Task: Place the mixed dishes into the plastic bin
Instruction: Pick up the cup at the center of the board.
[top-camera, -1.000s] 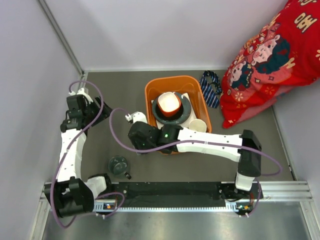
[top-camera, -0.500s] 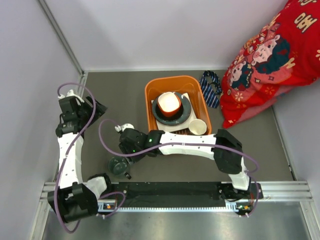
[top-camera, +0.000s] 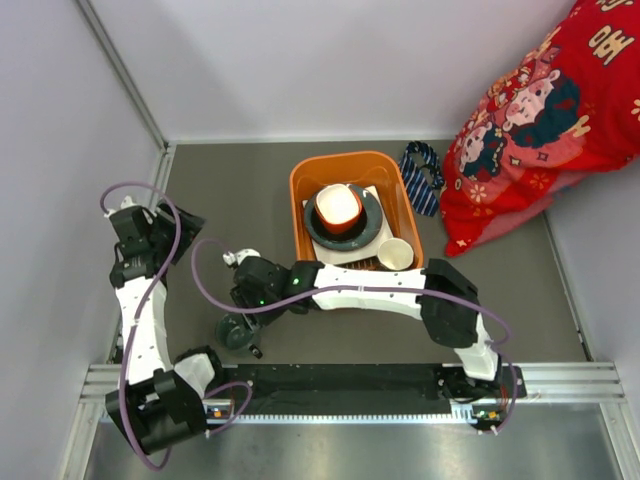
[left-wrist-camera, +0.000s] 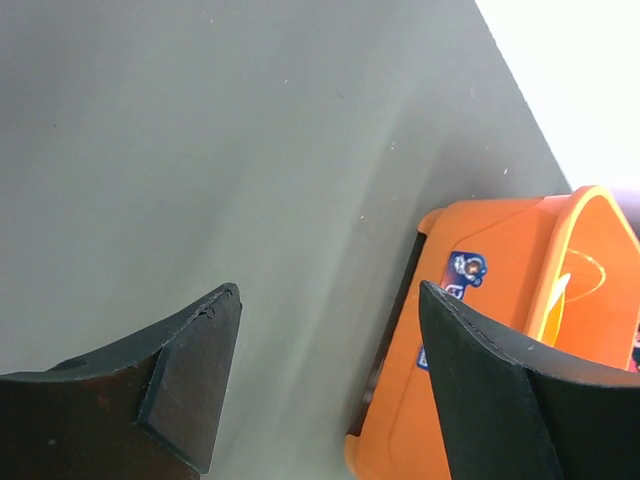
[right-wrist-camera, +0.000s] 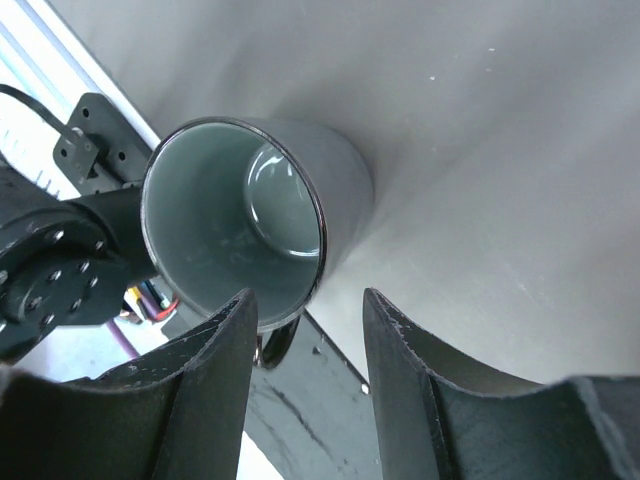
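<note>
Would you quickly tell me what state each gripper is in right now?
Left gripper: open, holding nothing.
Right gripper: open, right at the small teal cup, not closed on it.

A dark grey matte table (top-camera: 240, 180) carries an orange rectangular plastic bin (top-camera: 298, 190) near its middle. A small dark teal cup (top-camera: 233, 333) stands on it near the front left. A striped blue necktie (top-camera: 422, 178) lies just right of the bin, beside a red patterned fabric cushion (top-camera: 530, 120).

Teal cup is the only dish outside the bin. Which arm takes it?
Right. The right gripper is open right at the teal cup, rim just ahead of its fingers; the left gripper faces the table beside the orange bin.
</note>
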